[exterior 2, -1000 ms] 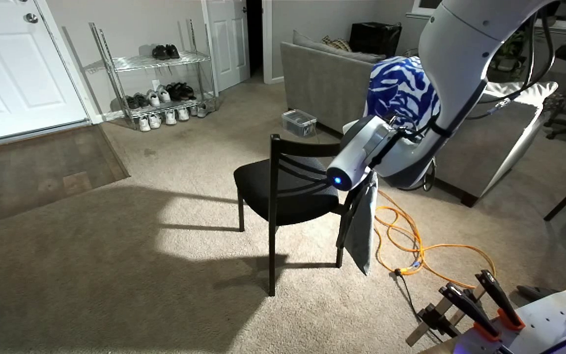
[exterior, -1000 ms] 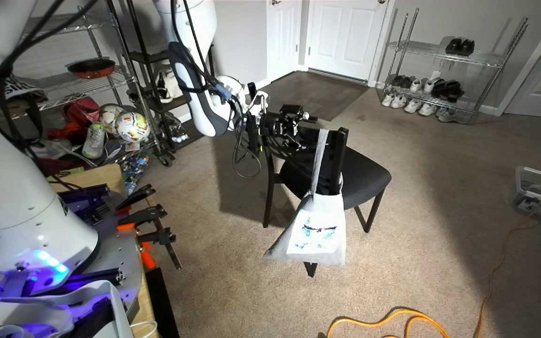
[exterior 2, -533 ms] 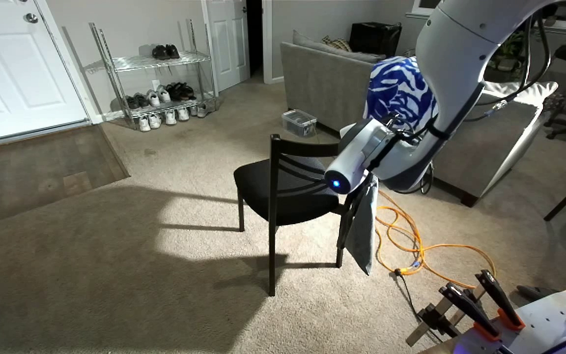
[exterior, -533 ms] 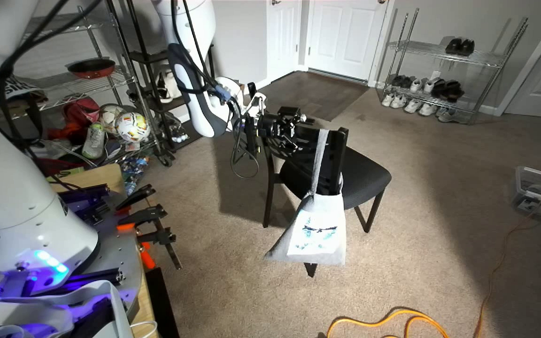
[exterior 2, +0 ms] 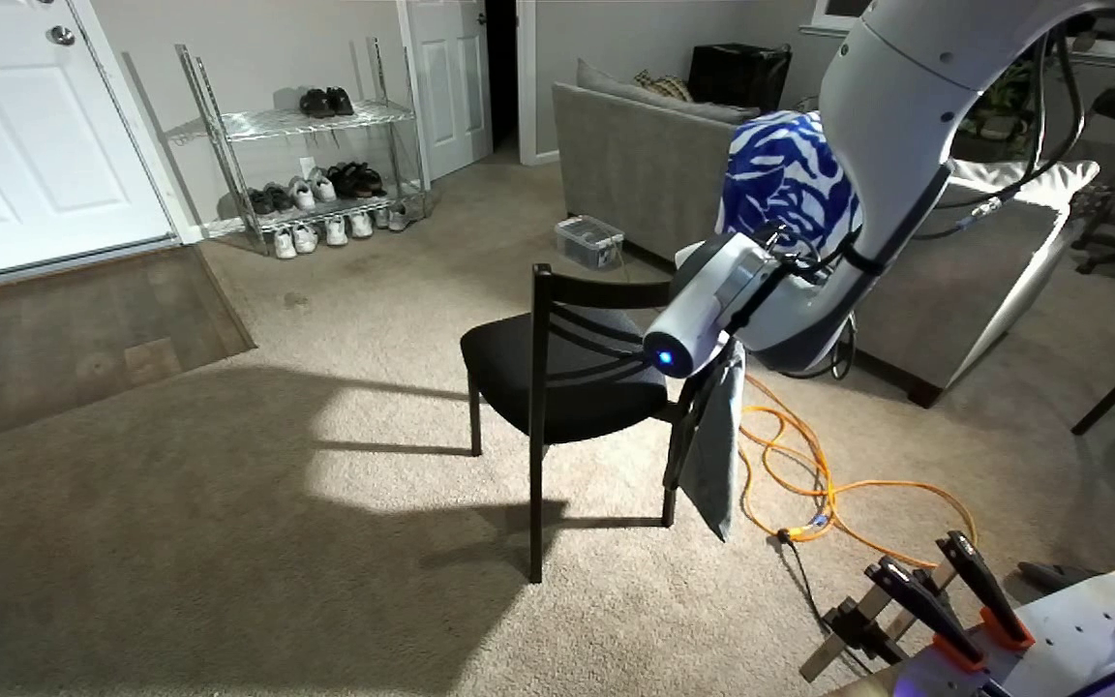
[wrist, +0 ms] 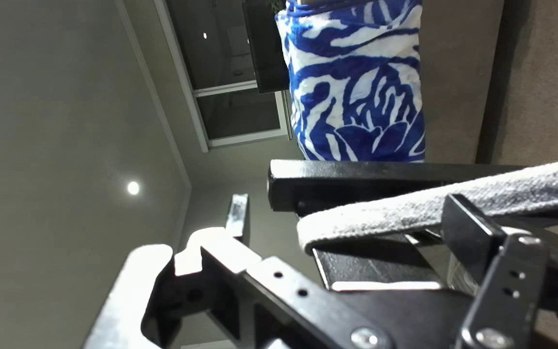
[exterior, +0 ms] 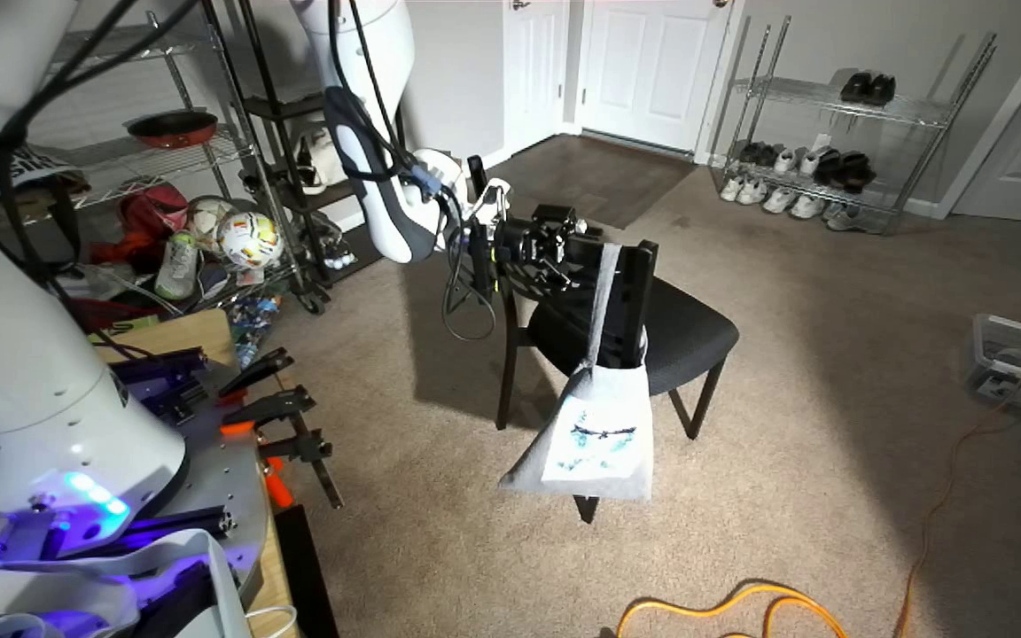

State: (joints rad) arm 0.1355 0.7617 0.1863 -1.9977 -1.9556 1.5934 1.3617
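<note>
My gripper is up by the top of the back of a black chair, fingers spread wide, w/ no grip on anything. A gray strap loops over the chair back's upper corner & passes behind one finger in the wrist view; can't tell if they're touching. Part of the chair back shows in the gap btwn fingers.

A gray bag hangs from that strap, below my gripper, w/ a white panel & blue-green print on front; one lower corner sticks out sideways. In an exterior view my arm hides the gripper, & the bag shows nearly edge-on beside the chair.

Rest of rm: blue & white towel draped on the couch. Both exterior views show a metal rack w/ shoes, a clear bin & an orange cord on the carpet. Red pan up on a wire shelf, ball lower down. Clamps at the table edge.
</note>
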